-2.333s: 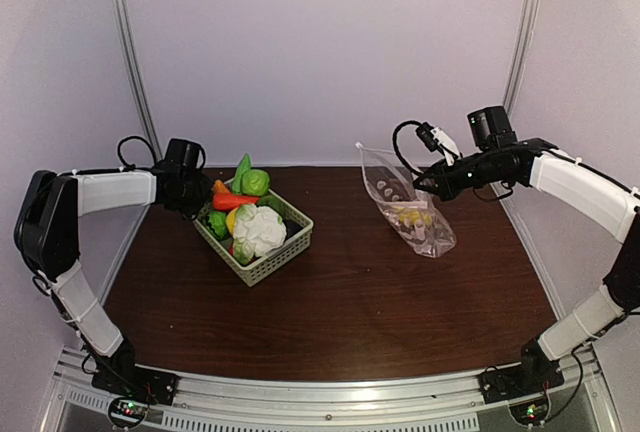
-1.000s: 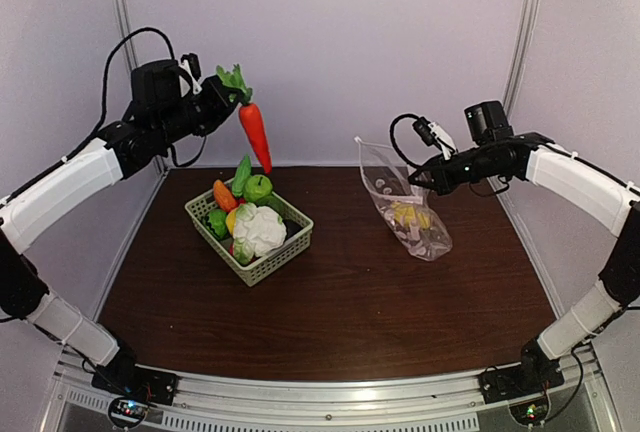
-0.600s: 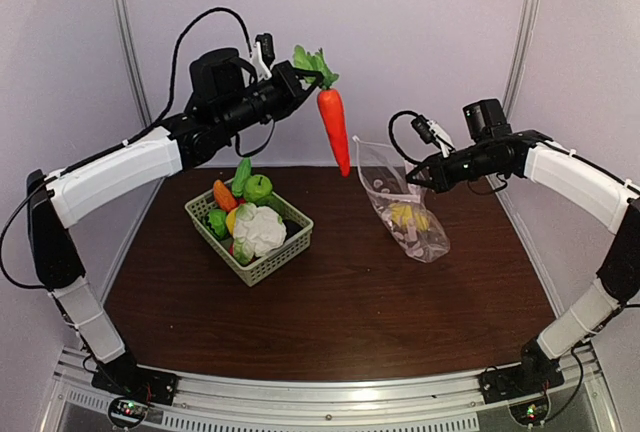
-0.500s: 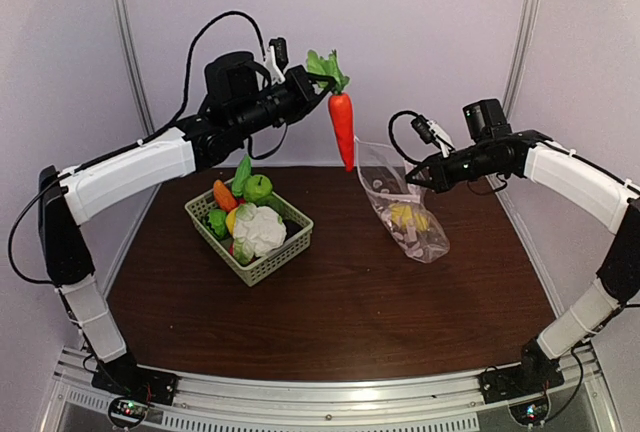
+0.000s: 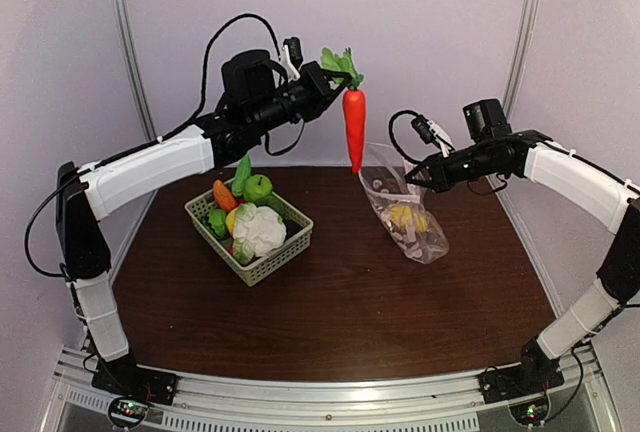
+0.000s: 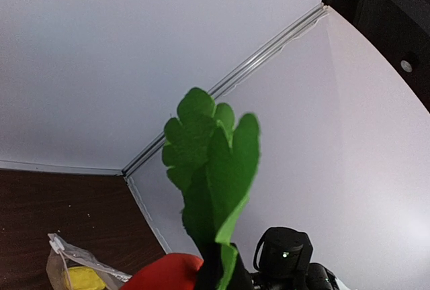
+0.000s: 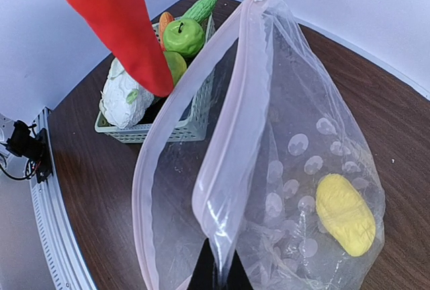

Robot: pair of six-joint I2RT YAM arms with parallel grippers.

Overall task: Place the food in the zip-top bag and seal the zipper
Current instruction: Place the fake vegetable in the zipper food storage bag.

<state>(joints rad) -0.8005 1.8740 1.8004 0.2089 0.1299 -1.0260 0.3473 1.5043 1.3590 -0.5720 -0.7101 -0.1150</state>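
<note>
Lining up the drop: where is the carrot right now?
Top view, centre: the carrot hangs by its leaves from the left gripper, tip close beside the mouth of the zip-top bag held by the right gripper.

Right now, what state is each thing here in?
Zip-top bag: held up, mouth open, yellow piece inside.
Zipper: unsealed.
Right pincer: shut on the bag's edge.
Carrot: hanging in the air, tip near the bag's mouth.
Left pincer: shut on the carrot's leaves.
Basket: on the table, holding food.

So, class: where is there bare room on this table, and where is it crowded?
Bare: the near half of the table, and the strip between basket and bag. Crowded: the basket, and by the bag's mouth, where the carrot hangs.
</note>
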